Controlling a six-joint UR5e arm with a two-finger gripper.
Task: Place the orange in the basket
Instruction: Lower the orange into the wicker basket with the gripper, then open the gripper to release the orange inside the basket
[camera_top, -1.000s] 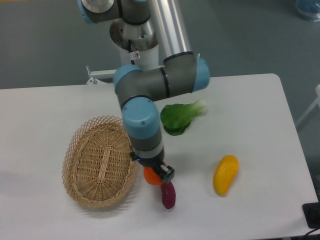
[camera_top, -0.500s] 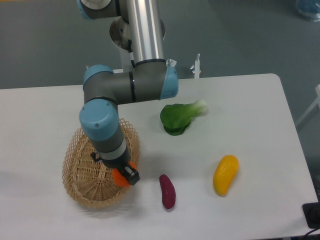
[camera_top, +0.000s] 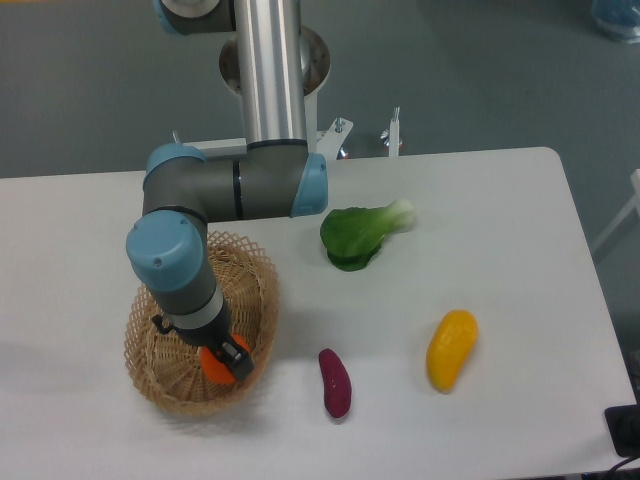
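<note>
In the fixed camera view, the arm reaches down from the far side of the table (camera_top: 500, 200) and bends over the basket (camera_top: 165, 385), which lies at the near left. The tool (camera_top: 225, 362) hangs inside the outline of the basket, toward its near right part, and is closed around the orange (camera_top: 216, 364). The orange sits directly beneath the wrist, gripped between the dark fingers: one finger shows on its right side, and the wrist body covers its far edge, so only the near part of the fruit is visible. From this angle it is not possible to tell whether the orange touches the woven floor of the basket or is held just above it. The basket's open lattice rim shows on the left, far and right sides of the arm.

To the right of the basket, on the bare table, lies a purple sweet potato (camera_top: 335, 383), near the basket's right rim but apart from it. Farther right lies an elongated yellow fruit (camera_top: 451, 349). A leafy green vegetable (camera_top: 362, 234) lies farther back, just right of the arm's elbow, well apart from the tool.
</note>
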